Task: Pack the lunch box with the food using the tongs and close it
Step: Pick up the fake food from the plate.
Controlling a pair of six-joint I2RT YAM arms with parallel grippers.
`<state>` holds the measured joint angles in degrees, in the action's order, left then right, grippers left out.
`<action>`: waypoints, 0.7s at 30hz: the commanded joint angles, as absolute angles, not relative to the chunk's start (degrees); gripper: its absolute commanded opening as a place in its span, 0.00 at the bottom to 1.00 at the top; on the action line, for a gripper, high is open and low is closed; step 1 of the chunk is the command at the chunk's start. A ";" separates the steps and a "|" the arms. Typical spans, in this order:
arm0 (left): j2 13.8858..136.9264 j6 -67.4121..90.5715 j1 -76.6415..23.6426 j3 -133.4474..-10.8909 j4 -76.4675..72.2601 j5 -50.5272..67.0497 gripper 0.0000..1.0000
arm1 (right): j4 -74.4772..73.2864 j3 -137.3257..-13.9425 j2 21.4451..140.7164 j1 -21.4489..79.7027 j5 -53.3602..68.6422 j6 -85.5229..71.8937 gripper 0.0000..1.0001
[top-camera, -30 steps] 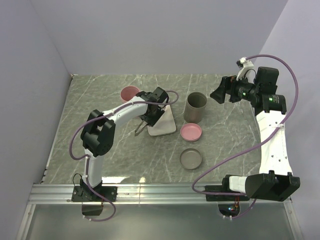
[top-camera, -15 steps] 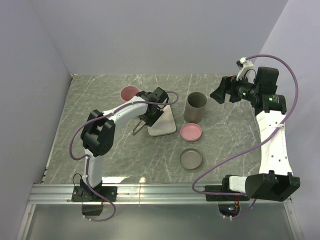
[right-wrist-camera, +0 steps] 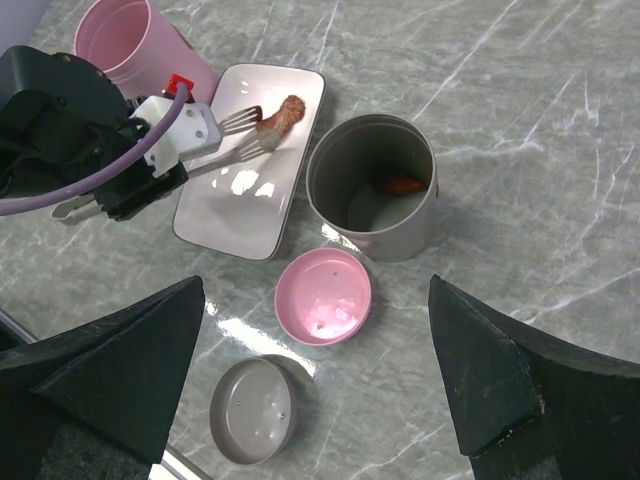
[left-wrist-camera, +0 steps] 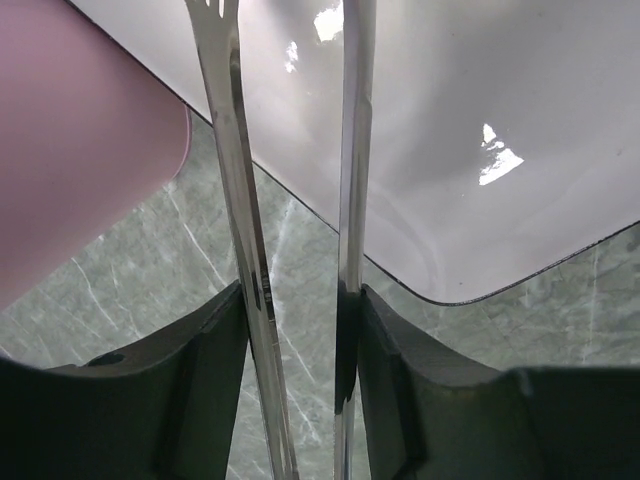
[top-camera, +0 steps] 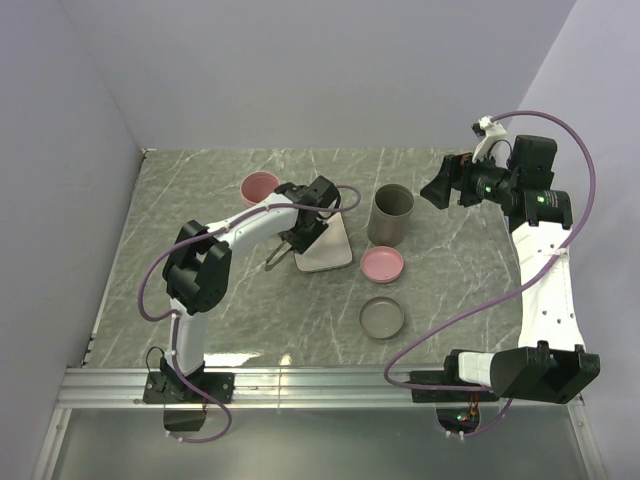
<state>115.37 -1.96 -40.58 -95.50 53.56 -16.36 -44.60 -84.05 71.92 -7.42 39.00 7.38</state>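
Two slim arms of the tongs [left-wrist-camera: 245, 250] run between the left gripper's [left-wrist-camera: 300, 320] fingers [left-wrist-camera: 200, 380]. The jaws are about half closed and press on both arms from outside. The arms stand slightly apart and point forward over a white tray [left-wrist-camera: 480, 150] just ahead of and below this gripper. From the right wrist view, the tong tips reach the near end of a meat strip [right-wrist-camera: 282, 113], which lies on the tray's far part. A pink cup [right-wrist-camera: 130, 40] stands just to the gripper's left.

Spread to its widest and holding nothing, the right gripper [top-camera: 437, 188] hangs above the table. Below it, slightly forward, the lunch box [right-wrist-camera: 370, 185] stands upright with an orange piece [right-wrist-camera: 403, 185] inside. A pink lid [right-wrist-camera: 323, 296] lies off to its left, nearer the table's front edge, and a grey lid [right-wrist-camera: 250, 410] lies nearer its left finger.
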 commanded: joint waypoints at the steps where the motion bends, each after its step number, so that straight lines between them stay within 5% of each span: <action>1: 115.40 -2.37 -40.69 -98.44 54.67 -15.65 0.49 | -43.16 -84.29 70.14 -8.08 39.02 8.17 1.00; 21: 108.81 -2.72 -40.78 -98.00 54.32 -20.74 0.36 | -42.45 -83.06 69.52 -8.53 40.08 7.82 1.00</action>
